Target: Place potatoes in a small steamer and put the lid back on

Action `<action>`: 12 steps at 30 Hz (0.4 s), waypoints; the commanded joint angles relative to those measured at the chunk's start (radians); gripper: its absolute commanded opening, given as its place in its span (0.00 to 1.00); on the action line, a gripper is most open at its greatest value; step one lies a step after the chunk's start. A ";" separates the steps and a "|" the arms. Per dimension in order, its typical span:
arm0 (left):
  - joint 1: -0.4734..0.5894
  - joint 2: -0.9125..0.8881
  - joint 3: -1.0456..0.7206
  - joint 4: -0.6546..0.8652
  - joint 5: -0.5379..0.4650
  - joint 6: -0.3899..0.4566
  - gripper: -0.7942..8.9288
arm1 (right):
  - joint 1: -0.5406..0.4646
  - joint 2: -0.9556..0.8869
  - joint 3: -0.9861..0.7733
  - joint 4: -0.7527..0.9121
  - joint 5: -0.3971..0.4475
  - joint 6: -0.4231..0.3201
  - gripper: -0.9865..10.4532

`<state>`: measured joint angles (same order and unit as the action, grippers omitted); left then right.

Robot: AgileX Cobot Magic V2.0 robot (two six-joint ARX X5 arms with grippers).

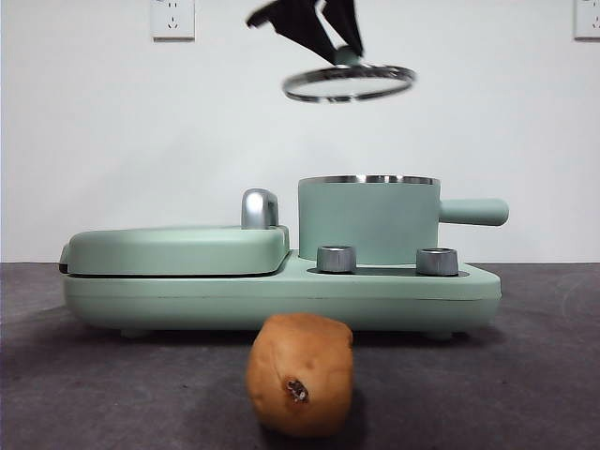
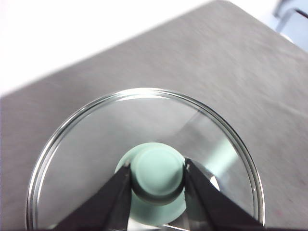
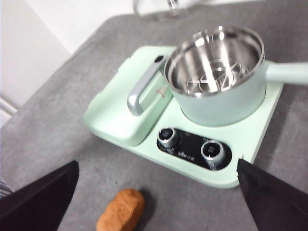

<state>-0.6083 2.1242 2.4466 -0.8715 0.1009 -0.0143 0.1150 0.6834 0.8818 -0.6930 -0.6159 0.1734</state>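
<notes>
My left gripper (image 2: 156, 175) pinches the glass lid (image 1: 349, 82) by its knob, high above the open steamer (image 1: 368, 220). My right gripper (image 3: 156, 192) hangs spread wide over the potato (image 1: 300, 373) lying on the table before the cooker; it looks firm, smooth and rounded, so I'd grip across its middle.

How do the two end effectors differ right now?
The left end effector is shut on the lid knob, holding it in the air above the steamer; the right end effector is open and empty. The left carries its load high; the right hangs over the potato on the table. Both have black jaws.
</notes>
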 commanded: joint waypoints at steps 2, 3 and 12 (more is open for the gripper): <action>0.045 0.006 0.097 -0.029 -0.005 0.006 0.09 | 0.145 0.053 0.051 -0.017 0.125 0.076 0.54; 0.058 0.005 0.105 -0.038 -0.005 0.006 0.09 | 0.182 0.068 0.058 -0.019 0.155 0.091 0.54; 0.179 -0.008 0.145 -0.119 -0.005 0.006 0.09 | 0.585 0.321 0.137 -0.018 0.451 0.272 0.54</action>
<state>-0.4286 2.1242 2.5408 -1.0138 0.0994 -0.0143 0.6662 0.9771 0.9993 -0.7162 -0.1844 0.3817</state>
